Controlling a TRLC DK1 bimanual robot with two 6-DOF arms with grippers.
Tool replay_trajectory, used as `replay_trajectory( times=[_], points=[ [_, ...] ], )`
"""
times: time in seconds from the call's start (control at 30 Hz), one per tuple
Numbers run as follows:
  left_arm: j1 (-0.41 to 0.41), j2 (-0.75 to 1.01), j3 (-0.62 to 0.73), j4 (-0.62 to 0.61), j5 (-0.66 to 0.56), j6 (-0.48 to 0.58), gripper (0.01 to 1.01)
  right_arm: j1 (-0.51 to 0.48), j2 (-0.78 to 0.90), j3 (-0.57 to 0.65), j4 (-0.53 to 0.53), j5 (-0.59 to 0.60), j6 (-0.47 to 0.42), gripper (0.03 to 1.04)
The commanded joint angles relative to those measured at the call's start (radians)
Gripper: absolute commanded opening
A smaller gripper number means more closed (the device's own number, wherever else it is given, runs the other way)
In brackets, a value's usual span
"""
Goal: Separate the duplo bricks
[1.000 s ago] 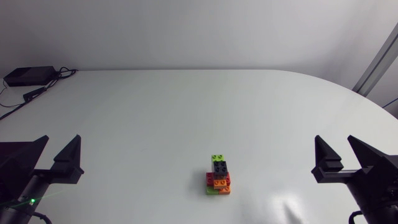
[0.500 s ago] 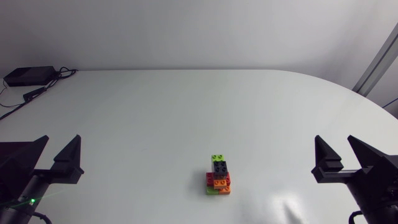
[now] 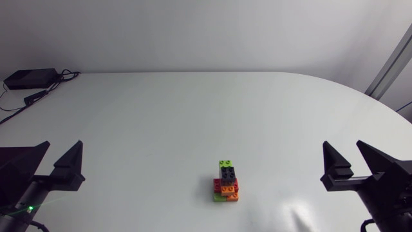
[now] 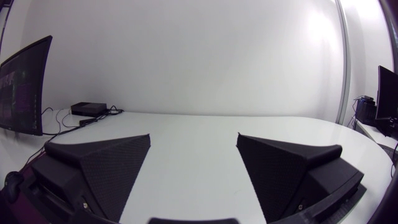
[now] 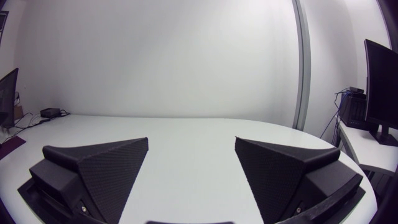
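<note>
We have the duplo stack (image 3: 226,182) standing near the desk's front edge, a touch right of the middle, all its bricks clipped together. From the head view we make out a lime brick (image 3: 224,163) at its far end and a dark grey brick (image 3: 227,172) next to it. Then come an orange brick (image 3: 228,189) and a red brick (image 3: 217,185) over a green base (image 3: 219,198). Nothing touches it.

Our left gripper (image 3: 64,144) sits by the desk's left edge, near the front corner. Its fingers (image 4: 102,165) are spread wide, with only bare white desk (image 3: 193,109) between them. Our right gripper (image 3: 342,144) mirrors it at the right edge, fingers (image 5: 283,168) just as wide apart, gripping nothing and touching nothing. The stack lies between the two, well apart from each.

Up at the far left corner of the desk, a small black box (image 3: 28,78) rests with its cables (image 3: 66,75) beside it.
</note>
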Motion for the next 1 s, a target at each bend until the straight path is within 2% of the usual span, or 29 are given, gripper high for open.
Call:
replay_trajectory(
  times=[0.0, 0.27, 0.43, 0.63, 0.83, 0.97],
  points=[
    [0.005, -0.017, 0.06, -0.013, 0.002, -0.016, 0.954, 0.01, -0.009, 0.034, -0.025, -0.009, 0.013, 1.0],
    [0.004, 0.104, 0.185, -0.071, 0.002, -0.018, 0.954, 0.036, 0.024, 0.116, -0.072, -0.009, 0.013, 1.0],
    [-0.012, 0.233, 0.28, -0.106, 0.004, -0.046, 0.954, 0.05, 0.191, 0.214, -0.083, -0.009, 0.013, 1.0],
    [-0.072, 0.404, 0.415, -0.186, 0.004, -0.078, 0.954, 0.073, 0.356, 0.309, -0.097, -0.024, 0.019, 1.0],
    [-0.073, 0.615, 0.527, -0.244, 0.01, -0.075, 0.954, 0.087, 0.495, 0.367, -0.106, -0.047, 0.019, 1.0],
    [-0.073, 0.707, 0.562, -0.246, 0.071, -0.078, 0.92, 0.082, 0.591, 0.405, -0.121, -0.085, 0.013, 1.0]
  ],
)
